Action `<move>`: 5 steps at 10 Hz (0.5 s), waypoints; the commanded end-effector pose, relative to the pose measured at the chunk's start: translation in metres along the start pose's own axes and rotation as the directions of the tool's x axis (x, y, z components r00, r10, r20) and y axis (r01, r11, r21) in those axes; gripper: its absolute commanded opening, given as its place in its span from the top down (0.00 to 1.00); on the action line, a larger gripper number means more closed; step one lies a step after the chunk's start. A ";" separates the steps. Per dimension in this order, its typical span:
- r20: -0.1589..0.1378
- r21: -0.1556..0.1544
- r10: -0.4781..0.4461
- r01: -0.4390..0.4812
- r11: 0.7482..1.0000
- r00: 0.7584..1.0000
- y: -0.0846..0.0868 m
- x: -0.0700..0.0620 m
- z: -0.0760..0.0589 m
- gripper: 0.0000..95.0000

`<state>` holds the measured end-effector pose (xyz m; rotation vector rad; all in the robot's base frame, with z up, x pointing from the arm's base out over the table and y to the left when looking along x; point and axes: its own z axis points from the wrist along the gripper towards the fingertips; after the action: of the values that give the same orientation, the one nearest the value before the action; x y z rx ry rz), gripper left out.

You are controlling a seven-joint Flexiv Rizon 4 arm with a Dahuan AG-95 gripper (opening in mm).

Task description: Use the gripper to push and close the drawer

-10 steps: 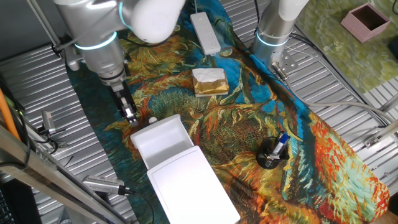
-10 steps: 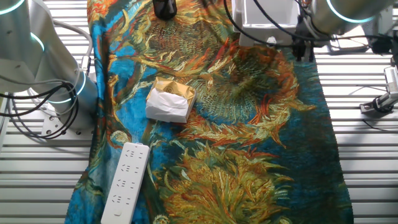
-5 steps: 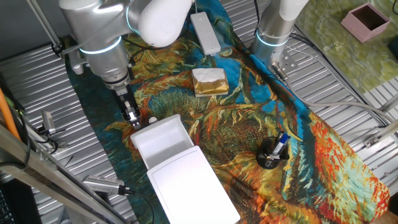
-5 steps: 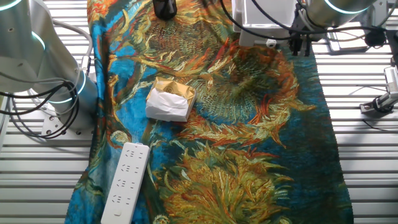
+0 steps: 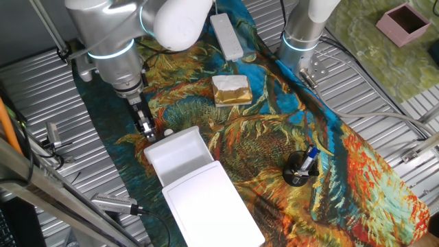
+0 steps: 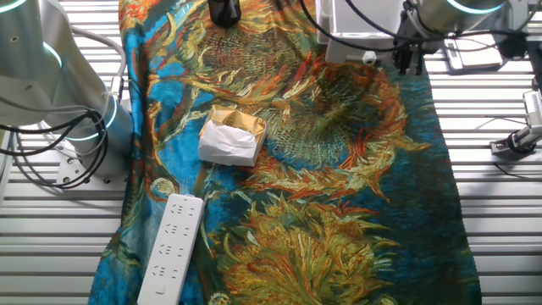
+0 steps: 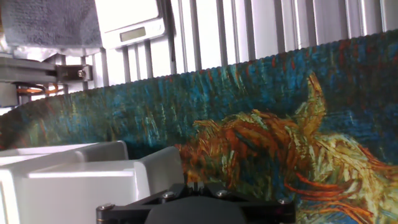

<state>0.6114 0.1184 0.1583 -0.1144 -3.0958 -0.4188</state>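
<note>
The gripper [image 5: 145,130] was seen at the left of the scene in one fixed view, hung low over the patterned cloth [image 5: 274,130] on the worktop [image 5: 384,89], just beside the left end of the drawer's front wall and near the small knob [image 5: 168,132]. The drawer [image 5: 180,157] lay to the right of and below the gripper, pulled well out of its flat white box [image 5: 212,204]. Its travel axis ran diagonally from the knob end down toward the box, so a push was judged to be needed along that line, away from the gripper's side and into the box.

In the other fixed view the gripper [image 6: 407,61] was seen just beside the knob [image 6: 369,58], at the right end of the drawer's [image 6: 360,30] front; whether contact had been made could not be told.

The fingers appeared drawn together into a narrow black tip, with nothing held between them. In the hand view the drawer's white walls [image 7: 74,180] were seen at lower left, close ahead of the gripper.
</note>
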 end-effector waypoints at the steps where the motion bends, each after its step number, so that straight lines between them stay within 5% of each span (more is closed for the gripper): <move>1: 0.003 0.007 -0.118 0.118 0.993 0.993 0.000 -0.001 0.000 1.00; 5: -0.042 0.006 -0.286 0.286 0.958 0.957 0.000 -0.001 0.000 1.00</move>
<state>0.6109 0.1174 0.1581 0.1881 -3.1074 -0.3711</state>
